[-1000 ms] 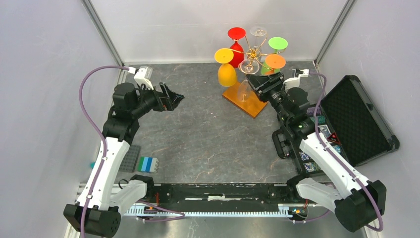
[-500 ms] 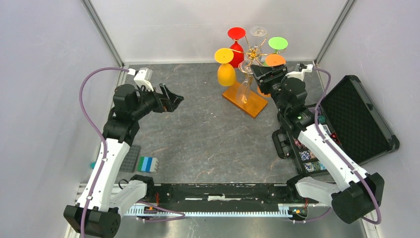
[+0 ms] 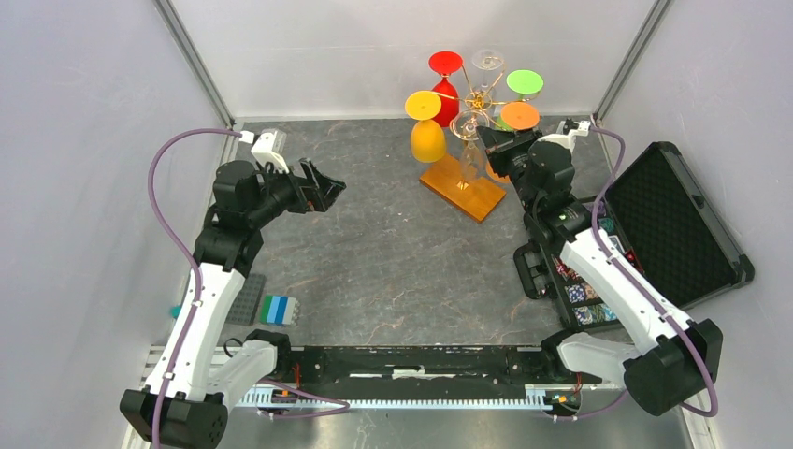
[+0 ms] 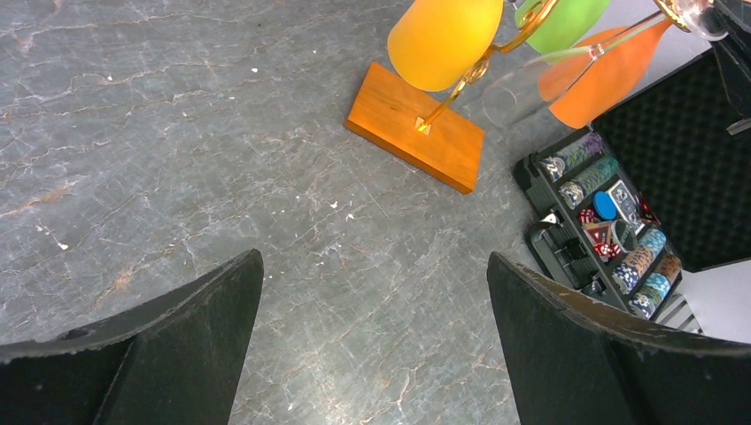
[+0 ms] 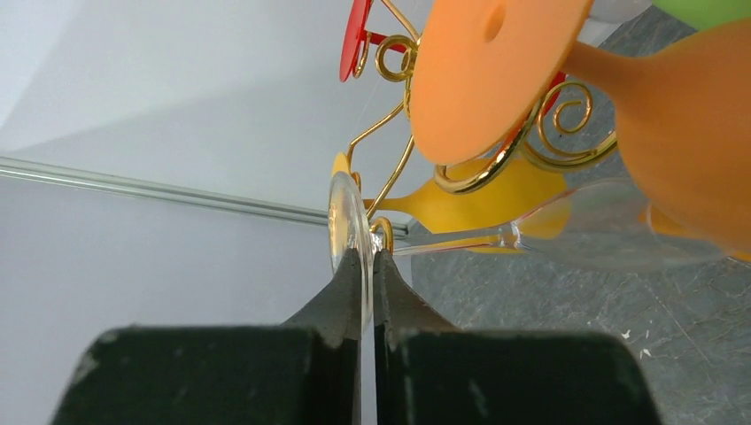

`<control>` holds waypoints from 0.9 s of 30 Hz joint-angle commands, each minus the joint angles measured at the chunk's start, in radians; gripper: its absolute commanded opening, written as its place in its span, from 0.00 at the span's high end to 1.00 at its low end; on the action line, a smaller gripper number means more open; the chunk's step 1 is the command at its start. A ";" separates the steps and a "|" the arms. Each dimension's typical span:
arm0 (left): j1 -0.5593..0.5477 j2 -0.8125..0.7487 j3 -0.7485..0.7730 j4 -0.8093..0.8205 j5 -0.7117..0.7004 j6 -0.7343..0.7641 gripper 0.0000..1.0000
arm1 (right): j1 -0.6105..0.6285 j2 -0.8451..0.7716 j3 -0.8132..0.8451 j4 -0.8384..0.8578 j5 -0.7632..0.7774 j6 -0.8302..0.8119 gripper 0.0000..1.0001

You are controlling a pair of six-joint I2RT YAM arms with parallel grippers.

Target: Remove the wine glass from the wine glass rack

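Note:
The wine glass rack [image 3: 481,94] is gold wire on an amber base [image 3: 465,191] at the back of the table. A clear wine glass [image 3: 466,161] hangs upside down from one of its curled arms. My right gripper [image 5: 367,258] is shut on the rim of the clear glass's foot [image 5: 340,221]; its stem [image 5: 452,239] runs right to the bowl [image 5: 611,232]. In the top view that gripper [image 3: 488,140] sits right beside the rack. My left gripper [image 4: 374,257] is open over bare table, well left of the rack base [image 4: 416,133], holding nothing.
Yellow [image 3: 428,140], red [image 3: 447,89], green [image 3: 525,82] and orange [image 3: 519,116] glasses also hang on the rack, close around the clear one. An open black case [image 3: 675,224] with poker chips [image 4: 602,208] lies at right. Toy bricks [image 3: 279,309] lie near the left arm.
My right gripper has moved in to the rack, and its jaws have shut on the clear glass's foot. The left arm has stayed still.

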 commanded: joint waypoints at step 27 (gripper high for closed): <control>0.004 -0.025 -0.005 -0.002 -0.087 0.000 0.00 | 0.031 0.046 0.153 0.010 -0.111 0.051 1.00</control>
